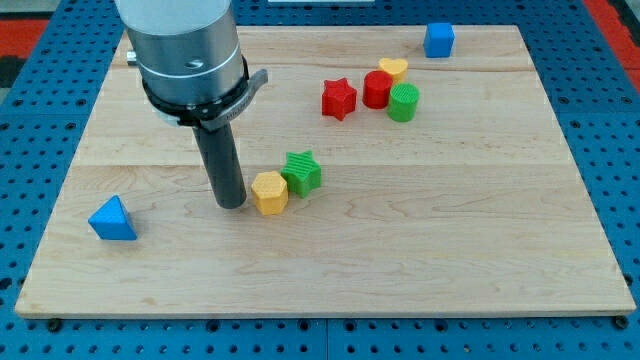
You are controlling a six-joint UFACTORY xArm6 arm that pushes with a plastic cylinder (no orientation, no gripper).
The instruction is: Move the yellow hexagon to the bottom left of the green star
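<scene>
The yellow hexagon [269, 193] lies near the middle of the wooden board [450, 210]. It touches the green star [302, 173] on that star's lower left. My tip [232, 203] stands on the board just left of the yellow hexagon, close to it or touching it. The dark rod rises from the tip to the arm's grey body at the view's top left.
A blue triangle [111, 219] lies at the board's left. A red star [339, 98], a red cylinder [377, 89], a yellow heart [394, 68] and a green cylinder [404, 102] cluster at the upper middle. A blue cube [438, 39] sits at the top right.
</scene>
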